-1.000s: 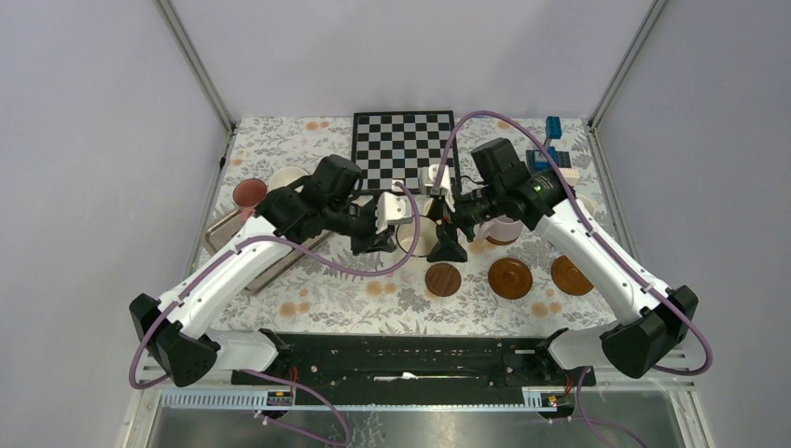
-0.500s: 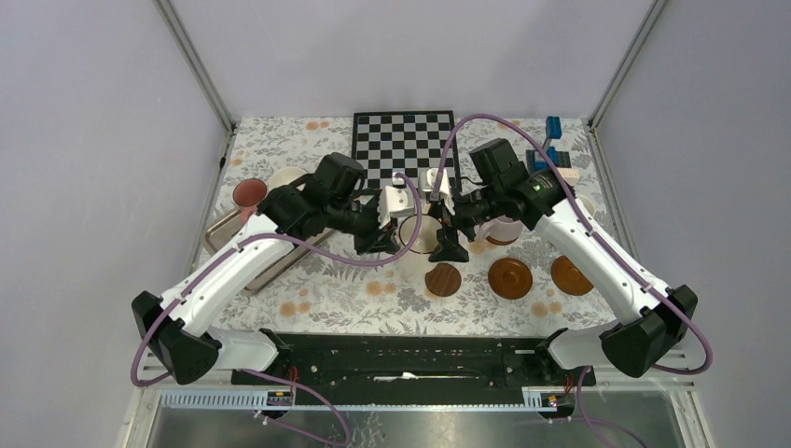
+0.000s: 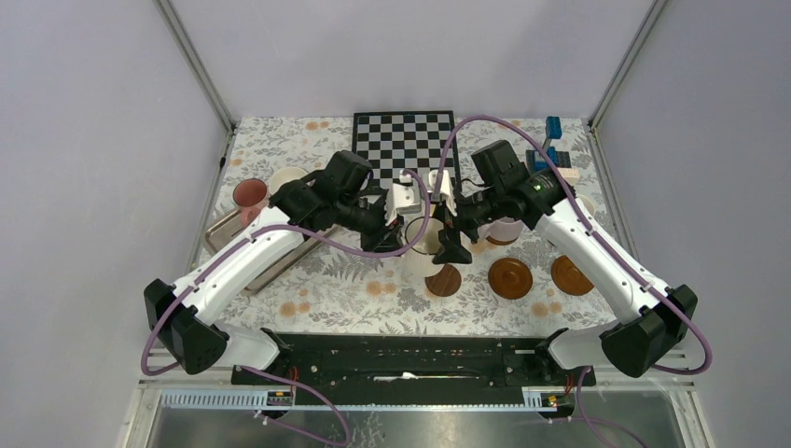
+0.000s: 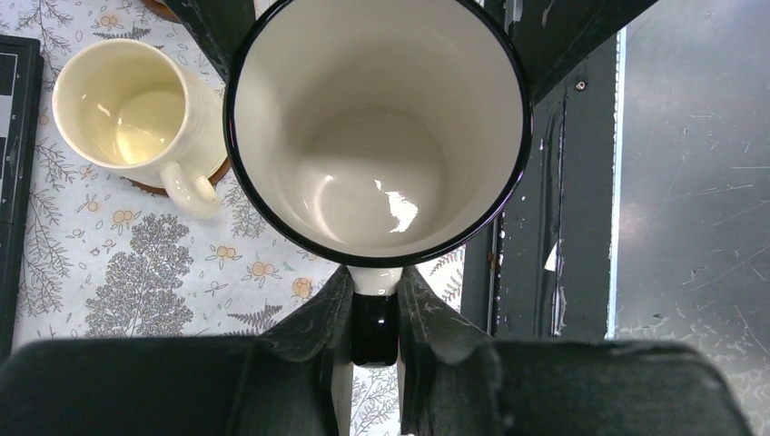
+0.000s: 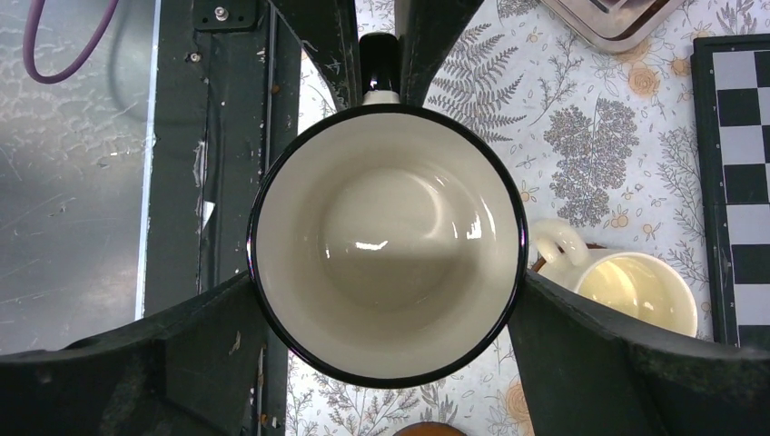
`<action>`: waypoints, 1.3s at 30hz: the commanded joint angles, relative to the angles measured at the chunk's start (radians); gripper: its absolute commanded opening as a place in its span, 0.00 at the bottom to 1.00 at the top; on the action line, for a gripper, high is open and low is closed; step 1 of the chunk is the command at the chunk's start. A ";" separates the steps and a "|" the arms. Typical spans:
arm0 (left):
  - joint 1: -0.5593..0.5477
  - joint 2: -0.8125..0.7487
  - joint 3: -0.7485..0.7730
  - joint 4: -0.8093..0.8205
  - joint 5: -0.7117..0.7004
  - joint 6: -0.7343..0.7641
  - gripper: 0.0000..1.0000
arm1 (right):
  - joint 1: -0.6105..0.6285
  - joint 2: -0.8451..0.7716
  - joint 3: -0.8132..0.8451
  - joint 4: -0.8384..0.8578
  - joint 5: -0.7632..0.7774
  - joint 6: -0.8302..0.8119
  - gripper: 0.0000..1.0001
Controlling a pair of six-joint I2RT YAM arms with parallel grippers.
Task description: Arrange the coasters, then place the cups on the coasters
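The white cup with a dark rim (image 4: 377, 136) hangs above the table's middle, and my left gripper (image 4: 375, 291) is shut on its dark handle. My right gripper (image 5: 386, 291) is open wide, its fingers (image 5: 209, 336) flanking the same cup (image 5: 386, 245) at the rim. From above, this cup (image 3: 424, 254) overlaps the left of three bare coasters (image 3: 448, 283), (image 3: 510, 277), (image 3: 570, 275). A cream-yellow cup (image 3: 504, 229) stands on another coaster (image 4: 218, 173). At the left, a dark red cup (image 3: 249, 193) and a pale one (image 3: 284, 177) stand by the tray.
A metal tray (image 3: 224, 233) lies at the left edge. A chessboard (image 3: 404, 145) sits at the back middle, with blue blocks (image 3: 550, 149) at the back right. The black base rail (image 3: 401, 359) runs along the near edge.
My left gripper has carried the white cup slightly to the right, over the left bare coaster. The right gripper has hardly moved and still flanks the cup.
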 commanded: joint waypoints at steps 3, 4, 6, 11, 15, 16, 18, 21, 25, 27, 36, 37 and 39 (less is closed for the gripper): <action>-0.017 0.013 0.077 0.241 0.076 -0.026 0.00 | 0.035 -0.022 -0.014 0.051 -0.080 -0.022 0.93; -0.017 0.012 0.070 0.242 0.072 -0.026 0.00 | 0.035 -0.021 -0.018 0.062 -0.061 -0.020 0.90; -0.015 0.008 0.052 0.243 0.065 -0.022 0.05 | 0.036 -0.024 -0.030 0.075 -0.040 -0.020 0.87; -0.016 0.009 0.037 0.223 0.041 0.005 0.31 | 0.033 -0.029 -0.041 0.083 -0.022 -0.020 0.78; -0.016 0.007 0.024 0.211 0.009 0.029 0.45 | 0.020 -0.035 -0.039 0.067 -0.005 -0.037 0.75; -0.016 0.007 0.020 0.210 0.006 0.032 0.47 | 0.016 -0.037 -0.039 0.063 0.000 -0.045 0.75; -0.015 0.005 0.009 0.209 0.000 0.036 0.53 | 0.004 -0.041 -0.046 0.059 0.012 -0.061 0.73; -0.015 0.004 -0.003 0.210 -0.015 0.044 0.62 | -0.026 -0.053 -0.066 0.048 0.013 -0.089 0.72; -0.015 0.004 -0.009 0.202 -0.029 0.047 0.81 | -0.101 -0.072 -0.100 0.018 0.003 -0.152 0.70; -0.016 0.004 -0.010 0.200 -0.027 0.042 0.93 | -0.134 -0.083 -0.107 -0.013 0.004 -0.197 0.69; -0.016 0.007 -0.027 0.201 -0.024 0.018 0.99 | -0.309 -0.189 -0.192 -0.144 0.022 -0.413 0.66; -0.016 0.007 -0.029 0.200 -0.023 0.017 0.99 | -0.331 -0.198 -0.202 -0.158 0.024 -0.437 0.66; -0.016 0.011 -0.030 0.201 -0.021 0.014 0.99 | -0.380 -0.206 -0.211 -0.195 0.028 -0.497 0.66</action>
